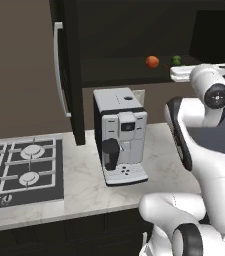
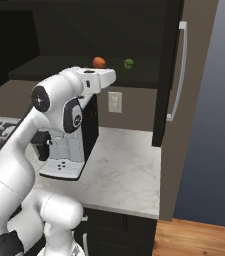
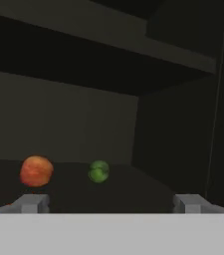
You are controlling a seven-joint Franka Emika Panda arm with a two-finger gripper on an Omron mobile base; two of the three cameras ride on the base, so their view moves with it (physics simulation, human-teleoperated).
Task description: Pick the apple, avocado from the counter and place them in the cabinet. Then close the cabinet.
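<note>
End effector point(image 3: 111, 203) sits at the bottom of the hand view, its two tips spread wide with nothing between them, so it's open and empty, looking straight into the cabinet point(image 3: 173, 124). In the left base view the hand is at upper right, level with the cabinet shelf; in the right base view it's at upper centre.

Both fruits are already in there: apple point(image 3: 36, 171) at lower left of the hand view, avocado point(image 3: 99, 171) just right of it, apart from each other, both resting on the shelf. From the left base view the apple point(image 1: 152, 62) and avocado point(image 1: 176, 60) sit in the upper centre-right, well above the surface point(image 1: 84, 185).

So what's left, I'd say, is the doors. One door point(image 1: 69, 70) stands open at upper left of the left base view, edge-on, with its silver handle point(image 1: 59, 70); another point(image 2: 171, 70) hangs open at upper right of the right base view, its handle point(image 2: 182, 70) facing out. Doors like these should be rigid and swing light on their hinges; the bar is slim and smooth, so a push on the flat panel near the free edge looks safer than pinching it. The fruits are round and could roll if the shelf gets bumped
</note>
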